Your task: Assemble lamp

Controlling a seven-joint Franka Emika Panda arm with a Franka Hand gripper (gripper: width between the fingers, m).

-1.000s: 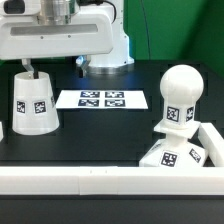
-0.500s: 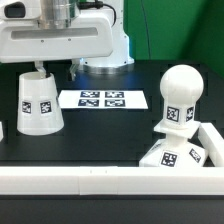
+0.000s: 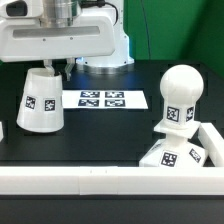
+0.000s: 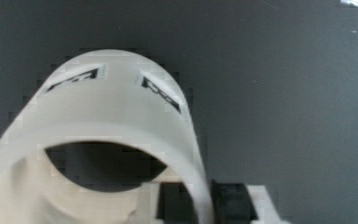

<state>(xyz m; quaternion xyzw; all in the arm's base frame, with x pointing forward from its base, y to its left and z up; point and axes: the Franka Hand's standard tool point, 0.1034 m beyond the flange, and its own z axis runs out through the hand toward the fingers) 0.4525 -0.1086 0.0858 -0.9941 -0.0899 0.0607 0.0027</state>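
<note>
Exterior view had the white tapered cup-like lamp shade (image 3: pixel 42 100) in the left half of the frame, wide end down on the black table (image 3: pixel 100 135) and leaning a touch, its narrow top tipped toward the frame's right, a black-and-white square tag on its side. Right above it, at the upper left, the gripper (image 3: pixel 52 66) hung under the big white robot body (image 3: pixel 62 35), its fingertips down at the shade's top rim. The wrist view looked along the shade (image 4: pixel 114 120) with a dark finger pad (image 4: pixel 238 203) against the rim of its open mouth, so the fingers were pinching the shade's wall. Over at the right of the exterior frame, the white round bulb on its short neck (image 3: pixel 180 95) stood upright on the flat square stepped base (image 3: pixel 172 155), well apart from the shade. Between them, further back, lay the marker board (image 3: pixel 102 100), flat on the table. A white rail (image 3: pixel 90 181) ran along the lower edge.
</note>
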